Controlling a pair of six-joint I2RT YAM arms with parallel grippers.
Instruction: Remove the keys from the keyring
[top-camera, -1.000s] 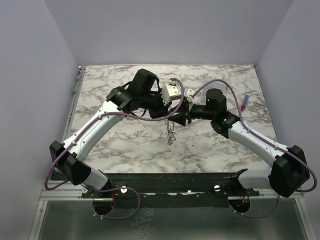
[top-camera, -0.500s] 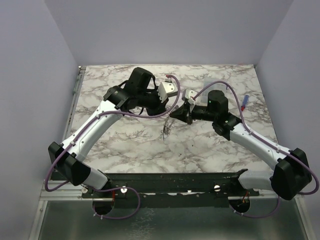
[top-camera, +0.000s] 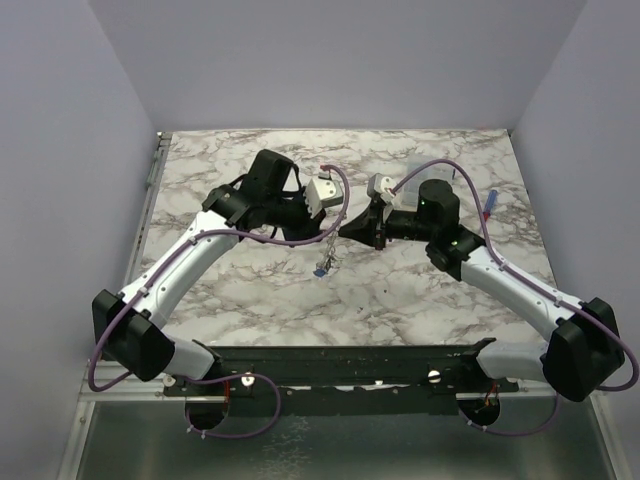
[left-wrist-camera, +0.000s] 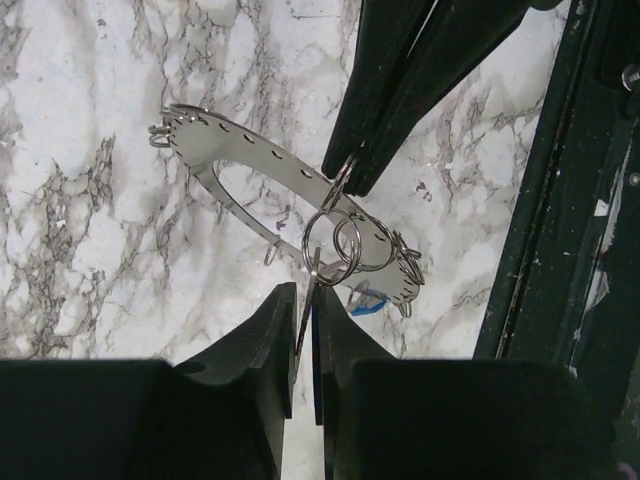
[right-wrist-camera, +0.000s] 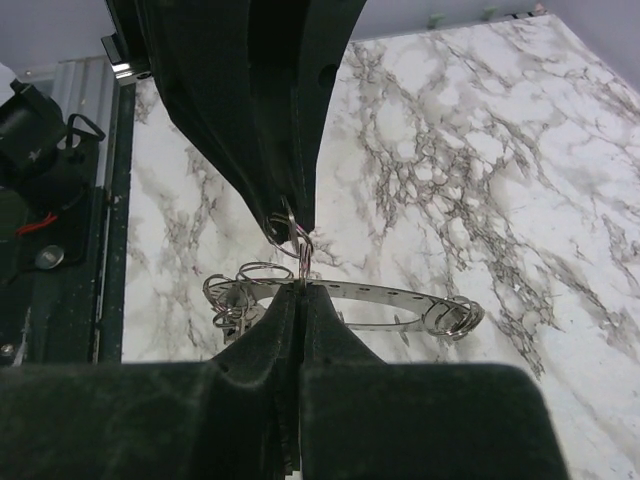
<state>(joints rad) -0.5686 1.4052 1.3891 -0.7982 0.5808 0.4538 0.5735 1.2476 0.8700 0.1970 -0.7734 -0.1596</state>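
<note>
The keyring (left-wrist-camera: 250, 150), a flat grey metal ring with small holes round its rim, hangs tilted above the marble table between both grippers. My left gripper (left-wrist-camera: 303, 290) is opening around a thin metal key, seen edge-on, whose split ring (left-wrist-camera: 322, 240) links to the keyring. My right gripper (right-wrist-camera: 299, 292) is shut on a small split ring linked to the keyring. A blue key head (left-wrist-camera: 368, 300) hangs under the keyring. In the top view the two grippers, left (top-camera: 333, 232) and right (top-camera: 350, 230), meet tip to tip, with the keyring (top-camera: 325, 258) dangling below them.
A small blue and red object (top-camera: 490, 204) lies on the marble table (top-camera: 250, 290) near its right edge. The dark base rail (top-camera: 340, 360) runs along the table's near edge. Purple cables loop over both arms.
The left gripper has shifted left and slightly back with the keyring. The left arm has drawn back and the dangling ring has moved left with it.
</note>
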